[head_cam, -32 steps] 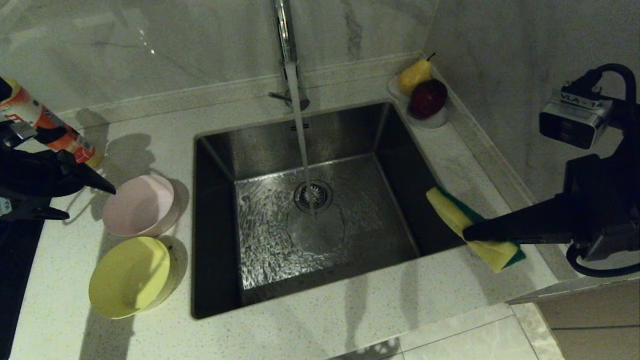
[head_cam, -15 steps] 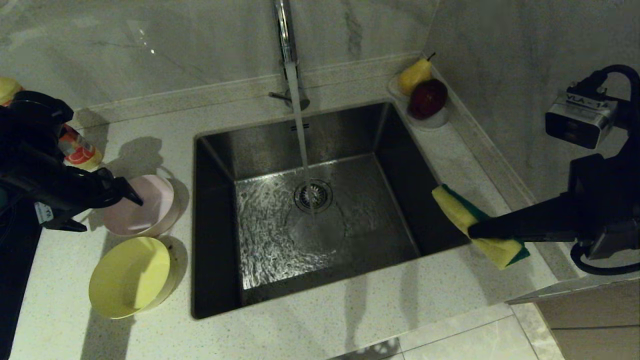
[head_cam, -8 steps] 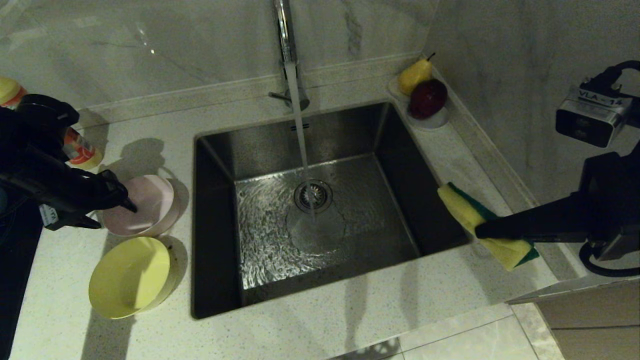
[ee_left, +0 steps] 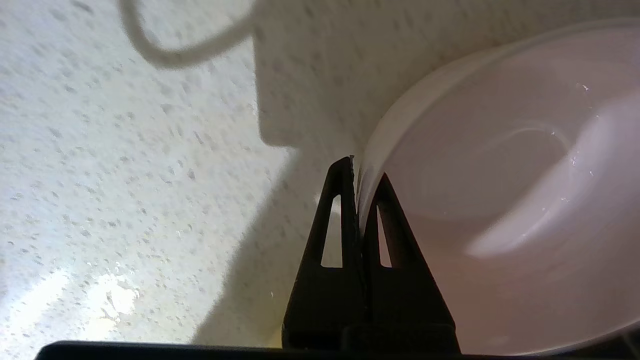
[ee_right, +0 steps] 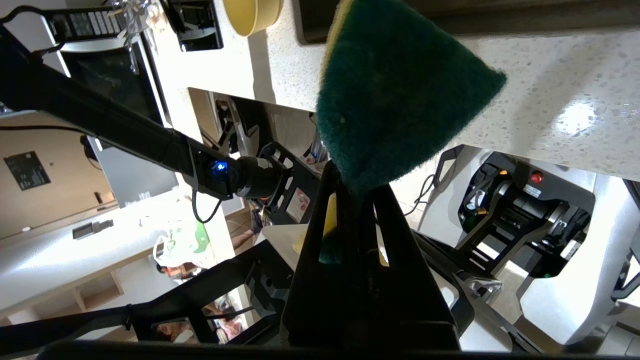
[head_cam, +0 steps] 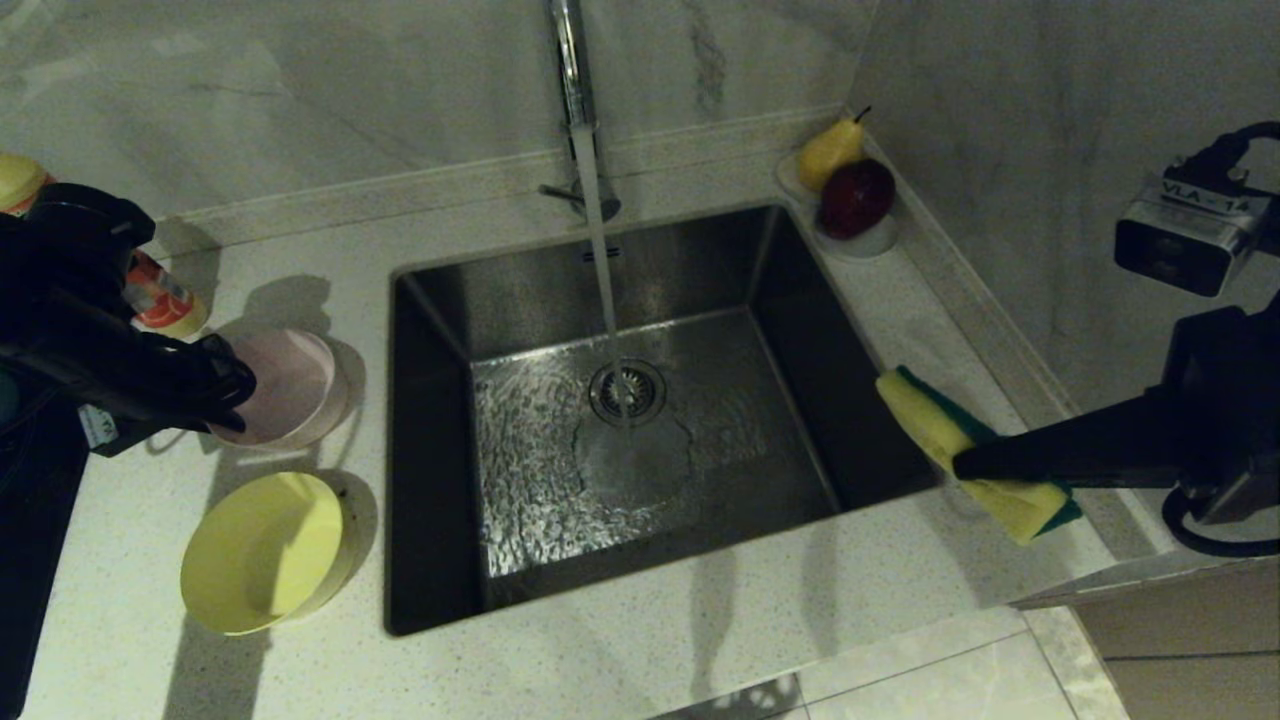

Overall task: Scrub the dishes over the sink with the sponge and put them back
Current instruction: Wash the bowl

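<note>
The pale speckled stone desk (head_cam: 620, 650) carries a large square stainless steel sink (head_cam: 640, 300), set into it. A tall chrome faucet (head_cam: 568, 60) stands behind the basin, and a stream of water (head_cam: 600, 260) falls from it onto the round drain strainer (head_cam: 626, 391).

On the desk to the left of the sink stand two small round plastic bowls. The pale pink bowl (head_cam: 290, 385) is farther from the robot, and the yellow bowl (head_cam: 262, 552) is nearer; they are close together but apart.

The left end effector (ee_left: 356, 172) is at the left edge of the pink bowl. Its two black fingers (ee_left: 336, 220) are pressed together on the thin rim, one outside the wall and one inside.

At the right front corner of the sink, the right end effector (head_cam: 965, 465) is closed on the small rectangular sponge (head_cam: 945, 440) with yellow foam and a dark green scouring layer. The sponge is held in the air above the desk edge.

In the far right corner a small white dish (head_cam: 870, 240) holds a yellow pear (head_cam: 828, 152) and a dark red apple (head_cam: 856, 197).
</note>
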You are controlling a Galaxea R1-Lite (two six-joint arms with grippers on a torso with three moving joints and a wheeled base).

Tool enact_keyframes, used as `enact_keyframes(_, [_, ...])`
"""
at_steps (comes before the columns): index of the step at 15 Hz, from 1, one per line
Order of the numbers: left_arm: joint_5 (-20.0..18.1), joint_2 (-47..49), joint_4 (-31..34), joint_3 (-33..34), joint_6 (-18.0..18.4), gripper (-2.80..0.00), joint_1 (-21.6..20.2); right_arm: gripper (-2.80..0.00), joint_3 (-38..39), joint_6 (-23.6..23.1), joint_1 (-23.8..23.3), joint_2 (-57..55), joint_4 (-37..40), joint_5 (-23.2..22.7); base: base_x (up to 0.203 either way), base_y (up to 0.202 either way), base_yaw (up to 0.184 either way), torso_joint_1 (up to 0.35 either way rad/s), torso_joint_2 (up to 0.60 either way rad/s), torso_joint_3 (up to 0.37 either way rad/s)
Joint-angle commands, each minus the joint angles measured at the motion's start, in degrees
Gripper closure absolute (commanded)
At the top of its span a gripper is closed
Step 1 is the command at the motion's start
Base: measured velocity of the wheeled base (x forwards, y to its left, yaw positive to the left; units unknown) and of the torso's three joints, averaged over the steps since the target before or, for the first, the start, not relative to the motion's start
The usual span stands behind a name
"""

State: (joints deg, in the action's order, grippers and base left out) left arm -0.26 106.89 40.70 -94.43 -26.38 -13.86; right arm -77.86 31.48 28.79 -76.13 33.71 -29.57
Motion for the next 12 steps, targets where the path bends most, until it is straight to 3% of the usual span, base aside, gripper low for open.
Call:
enact_keyframes(1, [0.67, 0.43, -0.16, -1.21, -0.93, 0.0, -0.54, 0.0, -0.01, 0.16, 0.03, -0.25, 0.13, -0.22, 0.0, 0.0, 0.0, 0.0, 0.0, 0.0])
enact_keyframes(4, [0.18, -0.08, -0.44, -6.41, -3.85, 0.0, -2.82, 0.0, -0.1, 0.16, 0.1, -0.3, 0.13, -0.22, 0.0, 0.0, 0.0, 0.0, 0.0, 0.0])
enact_keyframes(7, [0.25, -0.98, -1.39, -13.69, -9.76, 0.0, -4.04, 0.0, 0.08, 0.09, 0.19, -0.25, 0.13, -0.22, 0.0, 0.0, 0.0, 0.0, 0.0, 0.0])
enact_keyframes(11, [-0.94, -5.64, -8.11, -13.5, -12.1, 0.0, -3.12, 0.0, 0.81, 0.08, 0.06, -0.07, 0.04, -0.22, 0.0, 0.0, 0.0, 0.0, 0.0, 0.0])
enact_keyframes(12, [-0.78, -6.22, -10.33, -13.5, -14.79, 0.0, -1.98, 0.0, 0.94, 0.08, 0.21, 0.02, 0.04, -0.22, 0.0, 0.0, 0.0, 0.0, 0.0, 0.0])
